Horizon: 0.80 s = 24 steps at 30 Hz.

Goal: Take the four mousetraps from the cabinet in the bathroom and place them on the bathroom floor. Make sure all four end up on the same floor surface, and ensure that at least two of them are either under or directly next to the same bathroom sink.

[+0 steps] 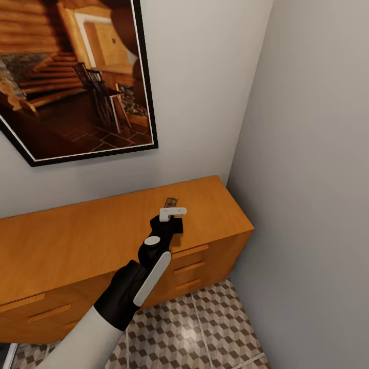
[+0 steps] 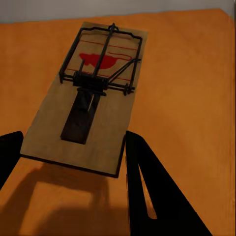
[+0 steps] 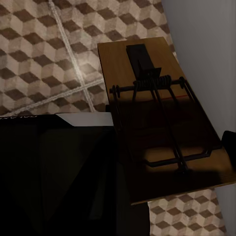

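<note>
1. I see one mousetrap (image 2: 91, 93) held just above the cabinet (image 1: 77, 241) top, near its right end by the corner wall (image 1: 307, 154).
2. My left gripper (image 2: 73, 152) holds that trap, fingers closed on either side of its near end.
3. My right gripper (image 3: 167, 142) is clamped on a second mousetrap (image 3: 157, 113), held above the bathroom floor (image 3: 44, 54).
4. A framed picture (image 1: 72, 77) hangs above the cabinet.
</note>
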Motion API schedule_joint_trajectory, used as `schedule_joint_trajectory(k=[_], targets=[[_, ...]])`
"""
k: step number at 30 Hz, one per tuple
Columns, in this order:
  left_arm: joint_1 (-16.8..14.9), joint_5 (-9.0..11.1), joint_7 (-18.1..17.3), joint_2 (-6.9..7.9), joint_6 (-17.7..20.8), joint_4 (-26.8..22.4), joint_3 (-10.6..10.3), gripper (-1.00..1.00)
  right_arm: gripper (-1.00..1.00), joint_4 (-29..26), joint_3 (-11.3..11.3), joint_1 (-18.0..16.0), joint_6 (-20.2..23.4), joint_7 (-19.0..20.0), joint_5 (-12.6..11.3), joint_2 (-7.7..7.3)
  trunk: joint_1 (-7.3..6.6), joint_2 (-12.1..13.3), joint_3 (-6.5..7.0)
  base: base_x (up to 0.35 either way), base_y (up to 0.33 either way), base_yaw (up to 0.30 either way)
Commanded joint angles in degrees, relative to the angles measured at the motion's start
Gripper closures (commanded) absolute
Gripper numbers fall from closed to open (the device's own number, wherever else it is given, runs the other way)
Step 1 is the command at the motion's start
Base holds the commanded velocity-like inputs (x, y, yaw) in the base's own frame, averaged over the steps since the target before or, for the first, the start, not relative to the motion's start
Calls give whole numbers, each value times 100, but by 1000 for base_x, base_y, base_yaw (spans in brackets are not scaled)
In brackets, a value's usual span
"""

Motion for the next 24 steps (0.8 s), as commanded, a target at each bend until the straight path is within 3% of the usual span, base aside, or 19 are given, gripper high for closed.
schedule_joint_trajectory(k=[1, 12, 24], targets=[[-6, 31, 55, 2, 29, -71, -11, 100, 100, 5, 50, -4, -24, -18, -63, 4, 2, -8, -8, 0, 0, 0], [-6, 5, 55, 65, 321, -400, -9, 100, 100, 3, 50, -4, -24, -19, -63, 10, 2, -8, -8, -8, 0, 0], [95, 5, 57, 100, 353, -375, -12, 100, 100, -4, 50, -4, -71, -18, -53, -3, 2, -8, -8, -292, 0, 0]])
